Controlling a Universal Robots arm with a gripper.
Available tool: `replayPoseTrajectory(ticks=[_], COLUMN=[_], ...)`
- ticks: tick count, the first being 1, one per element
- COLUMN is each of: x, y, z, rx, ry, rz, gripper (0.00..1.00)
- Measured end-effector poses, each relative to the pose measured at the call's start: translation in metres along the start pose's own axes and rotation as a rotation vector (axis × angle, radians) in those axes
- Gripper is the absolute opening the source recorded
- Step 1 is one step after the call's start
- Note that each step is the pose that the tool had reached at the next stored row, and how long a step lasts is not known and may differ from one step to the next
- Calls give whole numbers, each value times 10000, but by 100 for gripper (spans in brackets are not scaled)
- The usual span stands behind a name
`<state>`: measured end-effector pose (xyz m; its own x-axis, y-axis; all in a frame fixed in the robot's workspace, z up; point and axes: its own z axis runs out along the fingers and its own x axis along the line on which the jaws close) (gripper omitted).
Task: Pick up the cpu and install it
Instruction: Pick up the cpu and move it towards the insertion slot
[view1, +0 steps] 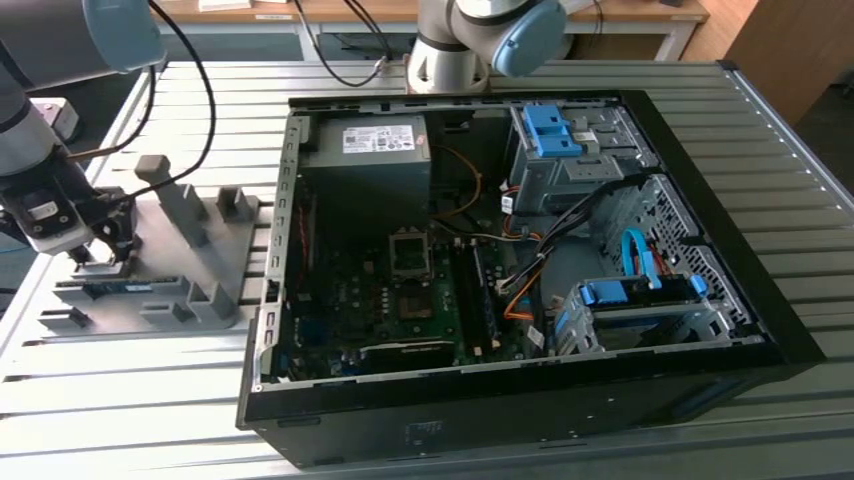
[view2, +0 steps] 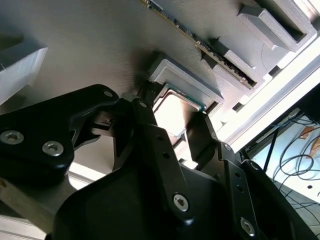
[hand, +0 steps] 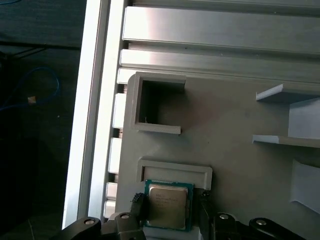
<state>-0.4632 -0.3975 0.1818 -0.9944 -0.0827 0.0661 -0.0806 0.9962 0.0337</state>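
- The metal worktop (view1: 134, 400) holds a grey tray (view1: 150, 248).
- The tool (hand: 171, 198) sits open around the cpu (hand: 168, 206).
- It looks light, stiff and breakable, so it is best held by its side edges.

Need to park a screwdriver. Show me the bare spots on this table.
Bare table in front of the grey tray, and at the exterior view's right of the computer case. Crowded: the tray, where the gripper hangs over the chip.
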Motion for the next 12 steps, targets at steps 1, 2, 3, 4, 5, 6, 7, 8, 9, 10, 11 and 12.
replayPoseTrajectory(ticks=[1,2,3,4,5,6,7,8,9,10,11,12], x=[-1,0,2,4,3,3,3,4,4,3,3,3], y=[0,1,1,2,2,2,2,2,2,4,8,12], z=[-7,-20,-38,-51,-54,-54,-54,-54,-51,-49,-47,-46], rx=[-3,-3,-1,1,-1,-2,-4,-4,-6,-7,-10,-12], ry=[-11,-15,-6,-2,-5,-6,-7,-5,-5,-5,-7,-8], rz=[-1,0,1,2,5,16,39,68,105,134,162,194], gripper=[53,53,53,53,53,53,53,53,53,53,53,53])
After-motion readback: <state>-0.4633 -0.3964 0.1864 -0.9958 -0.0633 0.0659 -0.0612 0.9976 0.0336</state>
